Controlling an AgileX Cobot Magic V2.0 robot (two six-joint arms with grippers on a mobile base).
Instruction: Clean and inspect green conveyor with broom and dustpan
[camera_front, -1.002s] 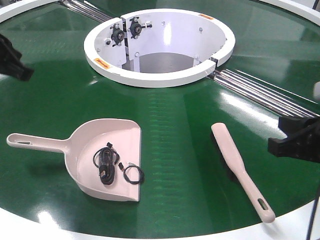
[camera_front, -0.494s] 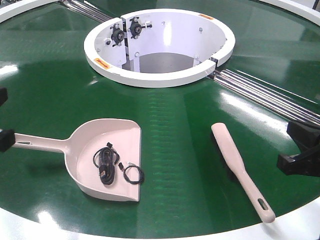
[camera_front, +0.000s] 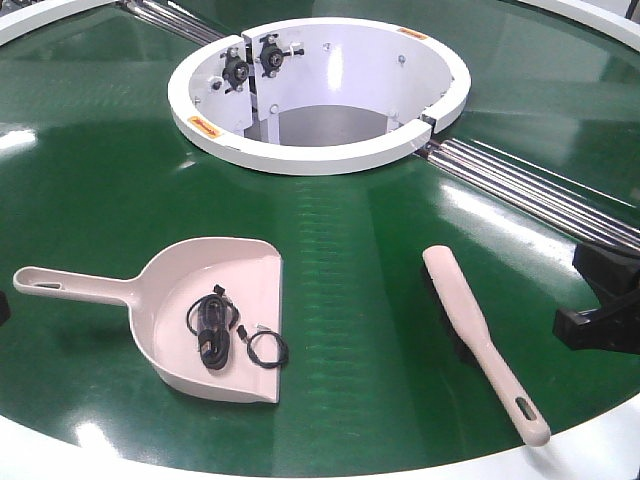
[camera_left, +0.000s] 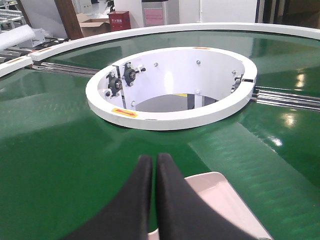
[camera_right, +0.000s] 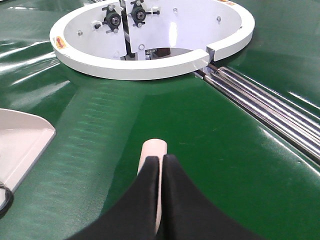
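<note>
The green conveyor (camera_front: 360, 260) fills the front view. On it lies the pale dustpan (camera_front: 165, 345), handle pointing left, with a small black cable (camera_front: 212, 330) coiled inside. The cream broom (camera_front: 470, 325) lies to its right, handle toward the near rim. My right gripper (camera_front: 600, 300) hovers at the right edge, apart from the broom. In the right wrist view that gripper (camera_right: 162, 159) is shut and empty, the broom's tip (camera_right: 152, 146) showing past its fingers. My left gripper (camera_left: 152, 159) is shut and empty, over the belt beside a corner of the dustpan (camera_left: 225, 197).
The white ring-shaped hub (camera_front: 320, 150) stands at the conveyor's middle, with steel rollers (camera_front: 540, 190) running out to the right. The white outer rim (camera_front: 330, 470) borders the near edge. Boxes and shelving (camera_left: 100, 22) stand beyond the far rim.
My left gripper has pulled back to the left and nearly left the front view. My right gripper shifted right toward the frame's edge. Dustpan and broom have not moved.
</note>
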